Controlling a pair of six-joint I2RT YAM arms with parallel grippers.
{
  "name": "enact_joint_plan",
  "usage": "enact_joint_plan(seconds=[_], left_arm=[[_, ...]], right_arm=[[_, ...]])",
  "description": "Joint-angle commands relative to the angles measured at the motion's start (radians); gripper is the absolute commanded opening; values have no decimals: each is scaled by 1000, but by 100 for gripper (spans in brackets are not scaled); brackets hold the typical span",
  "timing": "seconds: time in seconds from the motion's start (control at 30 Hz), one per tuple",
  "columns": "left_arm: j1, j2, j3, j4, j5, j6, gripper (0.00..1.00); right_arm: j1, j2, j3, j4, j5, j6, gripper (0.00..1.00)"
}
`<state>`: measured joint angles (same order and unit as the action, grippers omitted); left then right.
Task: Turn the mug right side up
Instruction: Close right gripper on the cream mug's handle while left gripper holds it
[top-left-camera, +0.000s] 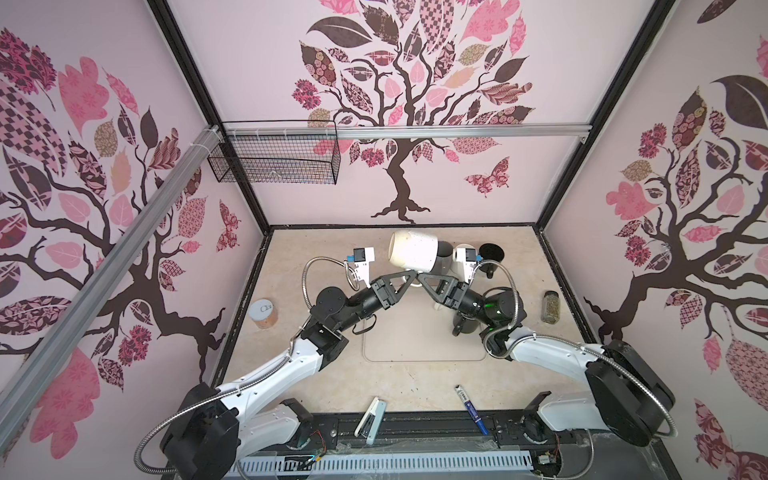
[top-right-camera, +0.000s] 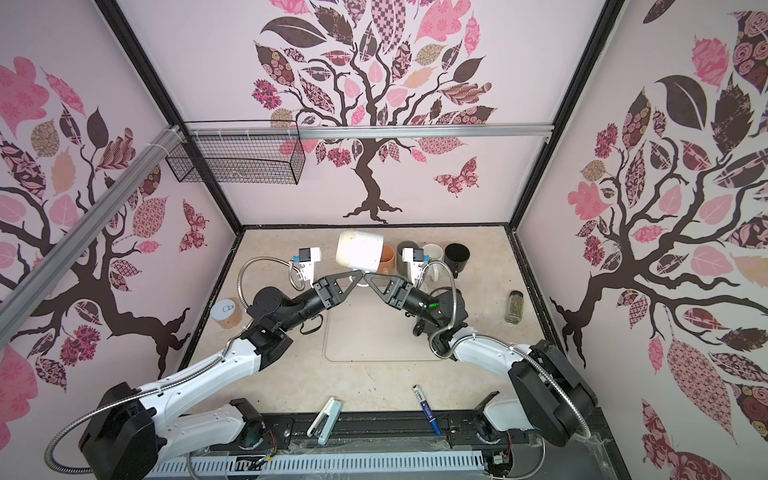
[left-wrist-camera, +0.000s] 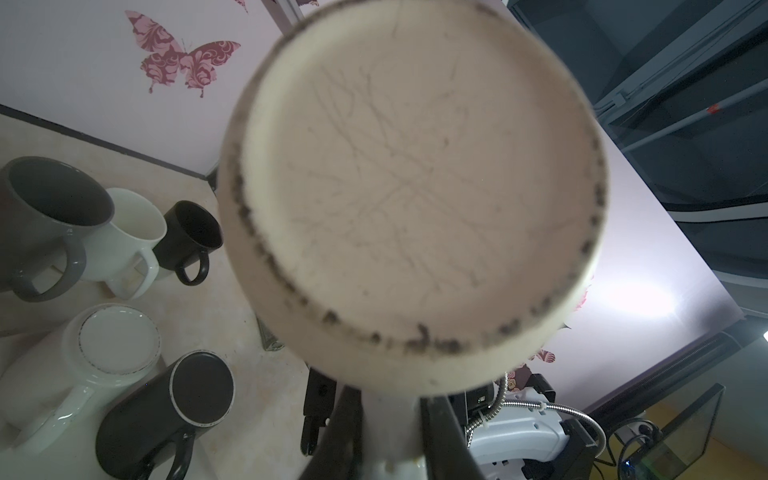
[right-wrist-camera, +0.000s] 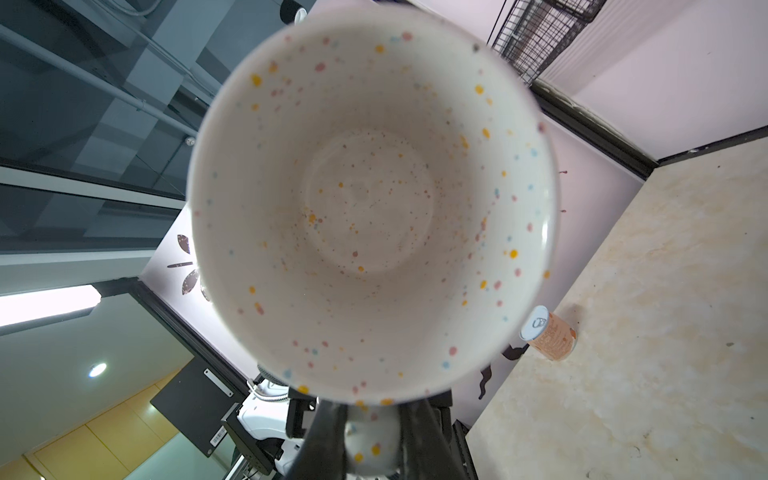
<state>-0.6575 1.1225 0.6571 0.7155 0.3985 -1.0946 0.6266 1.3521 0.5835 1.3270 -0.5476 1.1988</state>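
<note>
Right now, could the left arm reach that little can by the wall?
Probably not yet: the left gripper is shut on the handle of the mug. The can stands beside that arm, nothing between, so only that grip hinders.

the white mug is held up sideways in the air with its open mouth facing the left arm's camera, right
Not quite. The mug is held up sideways in the air, but its open mouth faces the right arm's camera. The right wrist view looks straight into the speckled inside, while the left wrist view shows only the flat base.
</note>
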Motion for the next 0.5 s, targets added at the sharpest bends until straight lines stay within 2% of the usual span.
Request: enact_joint_plan(seconds=[0.0, 0.17, 0.3, 0.47], left_arm=[[48, -81, -5, 54, -41, 29, 25], [56, -95, 12, 1, -35, 45, 26], [57, -80, 19, 4, -22, 47, 24], [57, -37, 27, 42, 9, 24, 32]], right_arm=[[-11, -46, 19, -1, -12, -54, 0], [-12, -47, 15, -12, -19, -68, 0], [-12, -40, 23, -17, -43, -71, 0], [-11, -40, 31, -46, -61, -81, 0]])
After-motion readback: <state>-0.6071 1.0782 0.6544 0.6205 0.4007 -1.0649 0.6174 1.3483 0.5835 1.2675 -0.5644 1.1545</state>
